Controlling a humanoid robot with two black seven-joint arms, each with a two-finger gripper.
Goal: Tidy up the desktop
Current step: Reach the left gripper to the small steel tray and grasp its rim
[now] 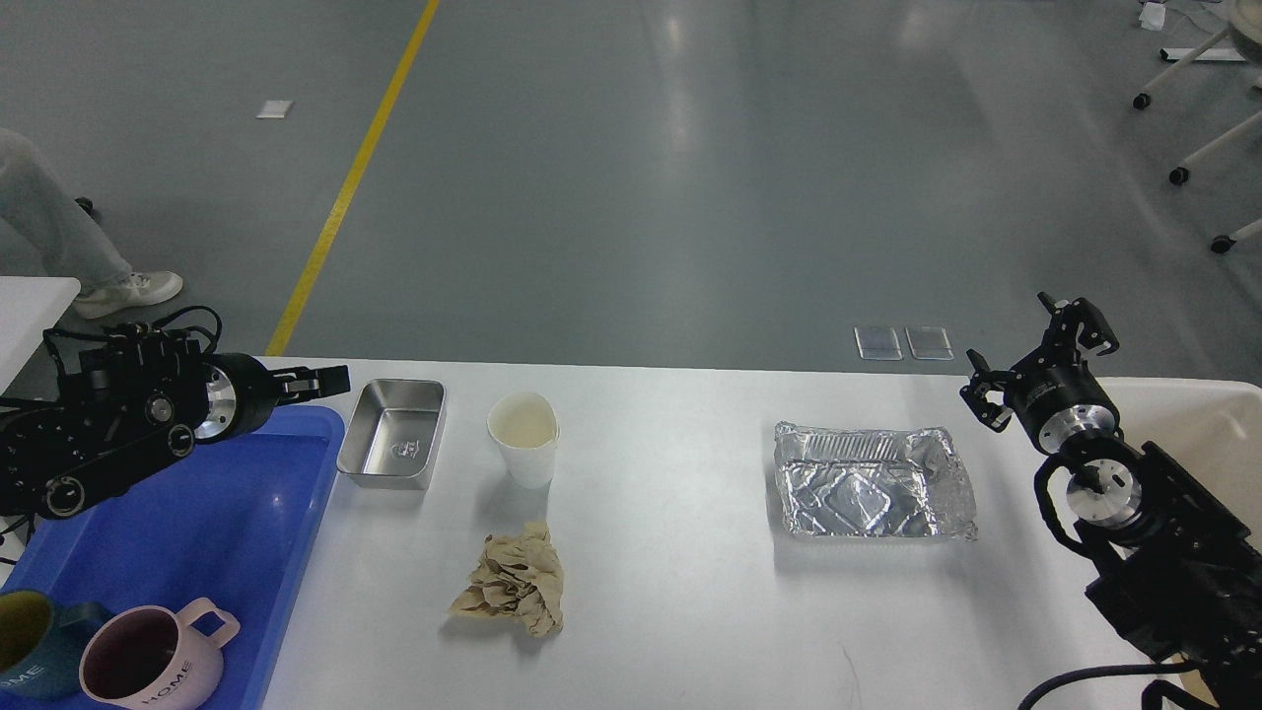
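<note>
The white desktop (680, 572) holds a small steel pan (391, 436), a white paper cup (525, 439), a crumpled brown paper wad (513, 584) and a crumpled foil container (873, 483). My left gripper (323, 380) hovers over the blue tray's far right corner. It points right, just short of the steel pan. Its fingers are seen side-on, so their gap is unclear. My right gripper (1037, 350) is open and empty. It sits above the table's far right edge, right of the foil container.
A blue plastic tray (227, 513) at the left holds a pink mug (148, 663) and a dark blue mug (28, 646). A beige bin (1218, 424) stands at the right edge behind my right arm. A person's leg (59, 232) stands beyond the table at far left.
</note>
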